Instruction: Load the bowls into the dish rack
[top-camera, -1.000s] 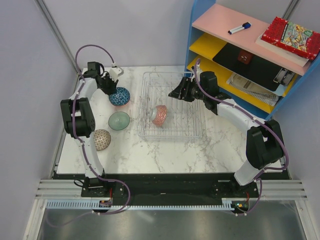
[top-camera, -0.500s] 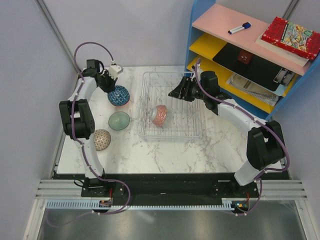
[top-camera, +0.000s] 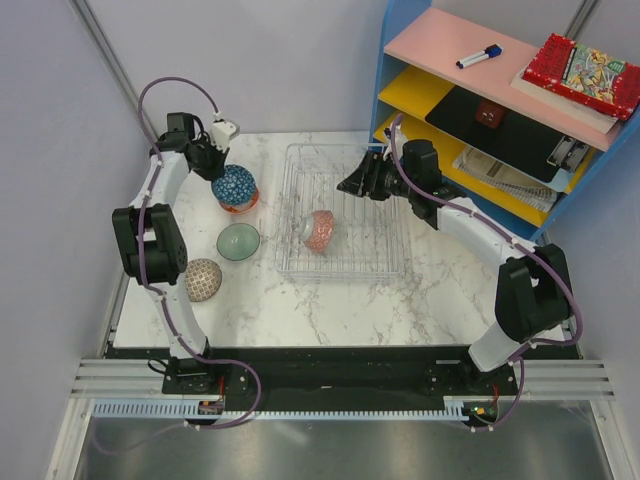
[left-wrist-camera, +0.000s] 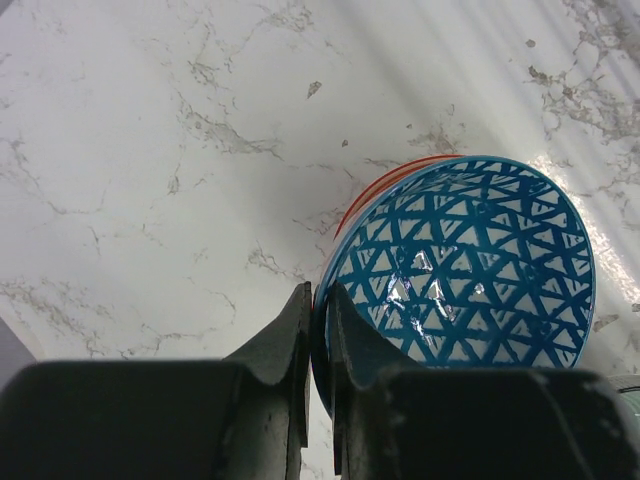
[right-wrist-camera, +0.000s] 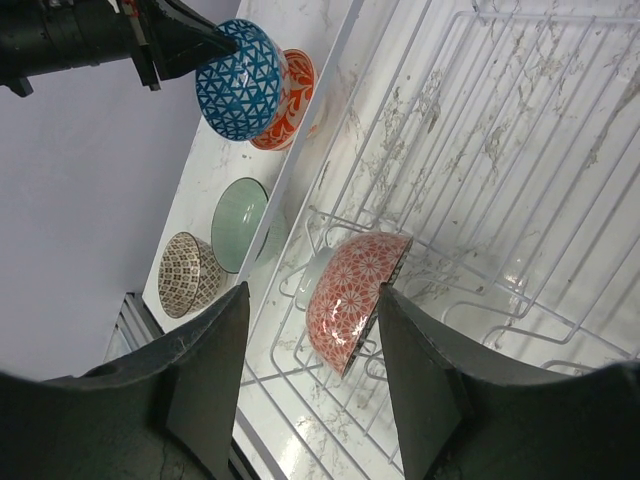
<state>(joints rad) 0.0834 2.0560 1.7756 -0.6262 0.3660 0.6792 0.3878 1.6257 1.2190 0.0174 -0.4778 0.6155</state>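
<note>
My left gripper is shut on the rim of a blue triangle-patterned bowl and holds it tilted above an orange bowl at the table's back left. In the left wrist view the fingers pinch the blue bowl's edge, and the orange bowl's rim shows behind it. The wire dish rack holds a red patterned bowl on its side. My right gripper is open and empty above the rack's back part. The red bowl lies below it in the right wrist view.
A green bowl and a brown patterned bowl sit on the marble table left of the rack. A blue shelf unit with a pen, books and boxes stands at the back right.
My left gripper has lifted the blue bowl up and slightly back, and the orange bowl under it now shows. The right arm has barely moved.
</note>
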